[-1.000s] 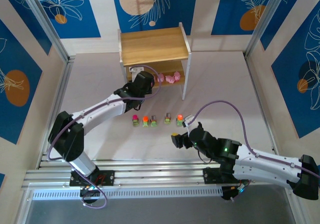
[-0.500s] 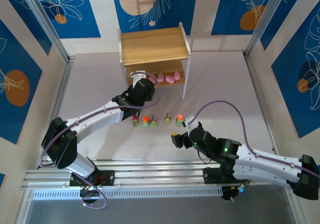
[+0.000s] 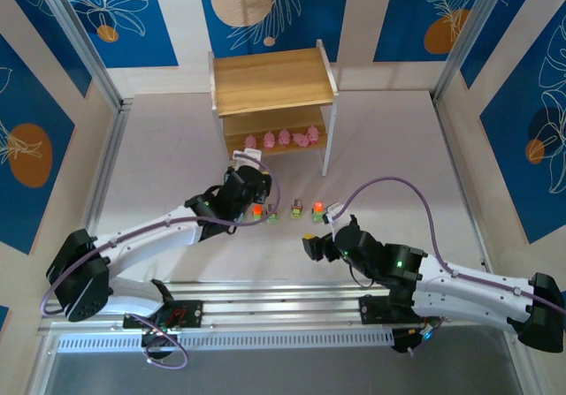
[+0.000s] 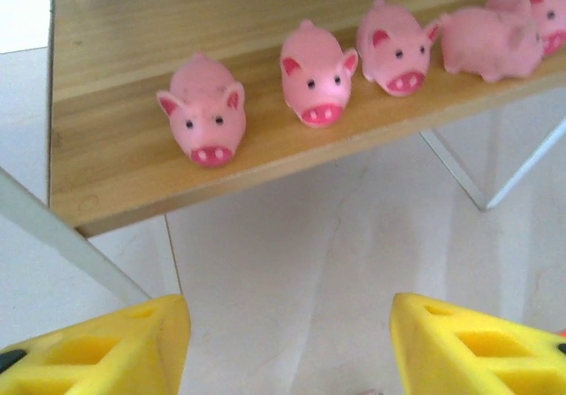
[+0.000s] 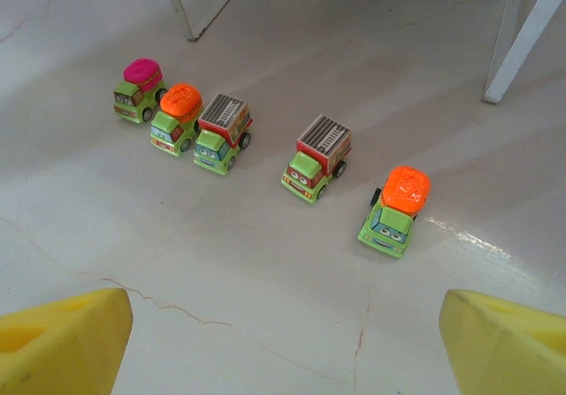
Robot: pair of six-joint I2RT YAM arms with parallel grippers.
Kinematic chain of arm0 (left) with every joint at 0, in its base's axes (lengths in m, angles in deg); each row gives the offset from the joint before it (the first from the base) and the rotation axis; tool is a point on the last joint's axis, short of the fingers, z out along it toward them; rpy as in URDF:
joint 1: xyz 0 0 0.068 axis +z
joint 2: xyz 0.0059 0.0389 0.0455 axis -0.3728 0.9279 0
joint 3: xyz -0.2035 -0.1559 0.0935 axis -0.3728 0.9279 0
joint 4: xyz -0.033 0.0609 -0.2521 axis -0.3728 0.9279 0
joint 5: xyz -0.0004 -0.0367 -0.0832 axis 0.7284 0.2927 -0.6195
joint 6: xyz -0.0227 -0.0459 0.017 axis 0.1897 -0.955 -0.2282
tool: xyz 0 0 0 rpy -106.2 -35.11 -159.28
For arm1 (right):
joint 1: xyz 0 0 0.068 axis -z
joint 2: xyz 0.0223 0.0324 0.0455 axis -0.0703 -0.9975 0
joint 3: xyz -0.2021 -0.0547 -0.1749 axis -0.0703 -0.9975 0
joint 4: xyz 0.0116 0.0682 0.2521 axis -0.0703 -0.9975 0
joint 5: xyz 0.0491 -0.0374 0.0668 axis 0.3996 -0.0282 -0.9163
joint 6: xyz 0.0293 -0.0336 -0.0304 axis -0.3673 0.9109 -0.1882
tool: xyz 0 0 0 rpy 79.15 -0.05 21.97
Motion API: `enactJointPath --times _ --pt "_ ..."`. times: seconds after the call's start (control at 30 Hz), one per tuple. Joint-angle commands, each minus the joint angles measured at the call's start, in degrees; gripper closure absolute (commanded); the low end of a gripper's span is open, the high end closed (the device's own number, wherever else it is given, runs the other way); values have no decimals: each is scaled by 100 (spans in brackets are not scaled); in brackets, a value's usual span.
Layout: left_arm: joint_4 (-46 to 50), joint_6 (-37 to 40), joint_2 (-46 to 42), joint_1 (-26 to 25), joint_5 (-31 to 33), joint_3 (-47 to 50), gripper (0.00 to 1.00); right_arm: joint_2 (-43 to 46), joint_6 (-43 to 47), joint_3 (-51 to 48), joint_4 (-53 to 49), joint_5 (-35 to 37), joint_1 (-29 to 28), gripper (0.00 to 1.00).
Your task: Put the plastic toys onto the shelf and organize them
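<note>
Several pink pig toys (image 4: 316, 77) stand in a row on the shelf's lower board (image 4: 115, 165), snouts facing me; from above the pigs (image 3: 284, 136) sit under the shelf's top board (image 3: 274, 81). My left gripper (image 4: 290, 342) hangs open and empty over the table in front of that board, apart from it. From above, the left gripper (image 3: 248, 181) covers the left end of the truck row. Several green toy trucks (image 5: 223, 132) with pink, orange or grey tops line up on the table. My right gripper (image 5: 283, 351) is open and empty just short of the orange-topped truck (image 5: 394, 209).
The shelf's thin white legs (image 5: 522, 41) stand on the table just beyond the trucks. The right arm's purple cable (image 3: 398, 183) arcs over the table's right half. Blue patterned walls (image 3: 35, 148) close the table in on three sides.
My left gripper has pulled back from the shelf's lower tier toward the truck row and opened wider. A pink pig now stands at the left end of the row. The right arm has not moved.
</note>
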Motion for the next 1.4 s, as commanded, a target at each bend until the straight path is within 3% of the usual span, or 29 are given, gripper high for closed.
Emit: enactJointPath --times 0.0,0.43,0.93,1.37 --pt "-345 410 -308 -81 -245 318 36 1 87 -104 186 82 32 9" --pt "-1174 1041 -859 -102 -655 1541 29 -38 9 -118 197 126 133 8" --pt "-1843 1233 -1283 -40 -836 2570 20 -1174 -778 557 -454 54 1002 8" --pt "-1940 805 -1457 753 -1851 2701 10 -2594 -1383 1516 -980 163 1330 9"
